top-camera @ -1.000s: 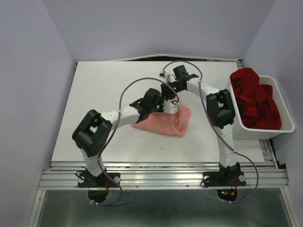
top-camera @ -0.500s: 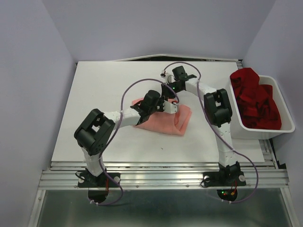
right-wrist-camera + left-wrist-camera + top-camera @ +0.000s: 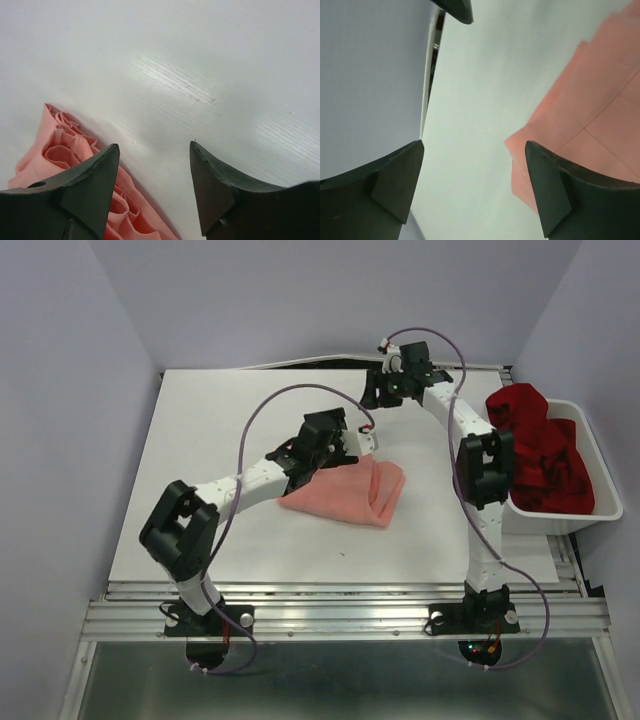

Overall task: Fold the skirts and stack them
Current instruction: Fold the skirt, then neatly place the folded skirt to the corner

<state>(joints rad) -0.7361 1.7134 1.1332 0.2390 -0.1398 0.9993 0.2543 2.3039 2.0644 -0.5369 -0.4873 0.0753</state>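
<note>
Skirt (image 3: 345, 497), salmon-pink, folded, on table (image 3: 220, 440).

White table (image 3: 220, 440) bears a folded salmon-pink skirt (image 3: 350, 495); white bin (image 3: 556, 520) at right.

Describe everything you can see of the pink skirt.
The salmon-pink skirt is soft pleated cloth, folded into a flat, roughly wedge-shaped bundle lying on the white table near its middle. Ruffled pleat ends show at one edge in the right wrist view. Both the left gripper and right gripper are open with nothing between the fingers; neither grips it.
</note>
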